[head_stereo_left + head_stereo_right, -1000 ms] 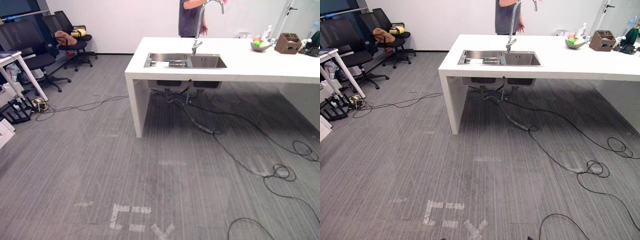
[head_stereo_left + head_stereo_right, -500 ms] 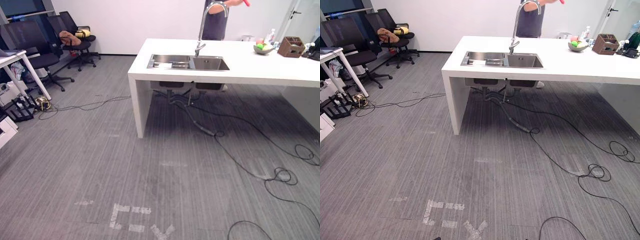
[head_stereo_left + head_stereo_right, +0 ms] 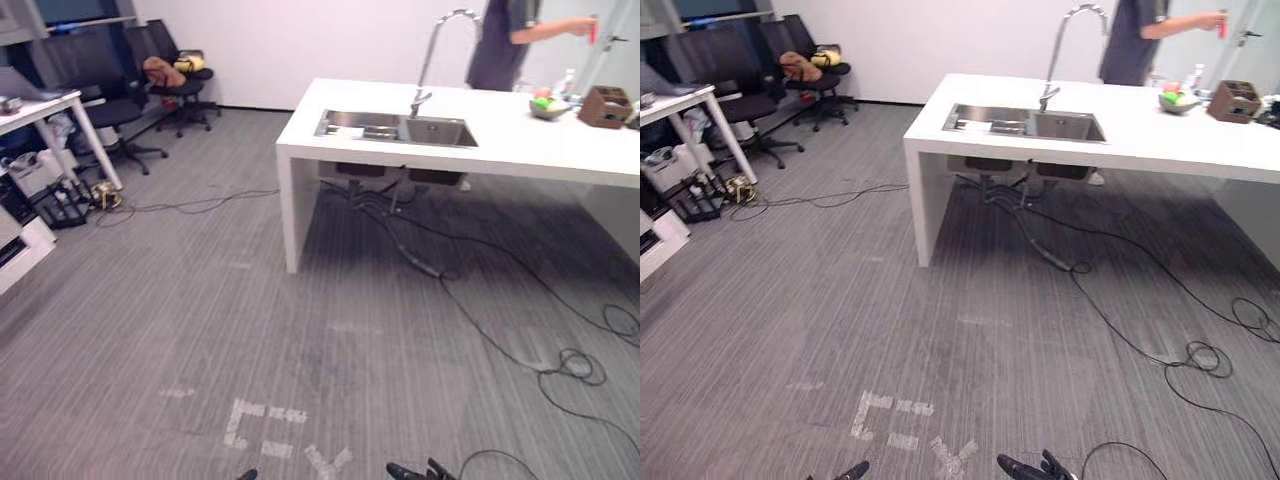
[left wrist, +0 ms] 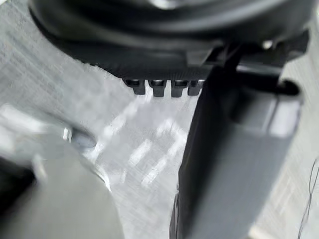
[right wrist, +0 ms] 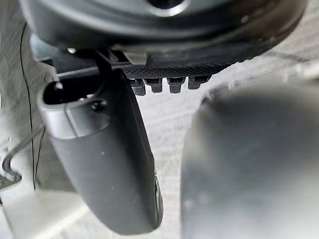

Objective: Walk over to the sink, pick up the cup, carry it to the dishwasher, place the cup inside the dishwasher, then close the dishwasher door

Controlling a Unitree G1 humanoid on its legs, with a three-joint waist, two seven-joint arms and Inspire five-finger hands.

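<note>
A steel sink (image 3: pixel 395 128) with a tall curved faucet (image 3: pixel 440 50) is set into the white island counter (image 3: pixel 540 150), several steps ahead and to the right. Behind the counter stands a person (image 3: pixel 505 45) who holds a small red thing (image 3: pixel 592 30) out to the right. I cannot make out a cup in the sink from here. My left hand (image 3: pixel 852 470) and right hand (image 3: pixel 1035 467) hang low, over the carpet. Both hold nothing, with the left thumb (image 4: pixel 234 164) and right thumb (image 5: pixel 104 159) relaxed over the floor.
Black cables (image 3: pixel 560 360) trail over the grey carpet from under the sink to the right. White tape marks (image 3: pixel 265 430) lie on the floor just ahead. Office chairs (image 3: pixel 100 90) and a white desk (image 3: pixel 40 105) stand at the left. A fruit bowl (image 3: pixel 548 105) and brown box (image 3: pixel 605 105) sit on the counter.
The camera has swung, so the counter now sits further right. The person has walked right behind the counter. Both hands' fingertips have come into the bottom edge.
</note>
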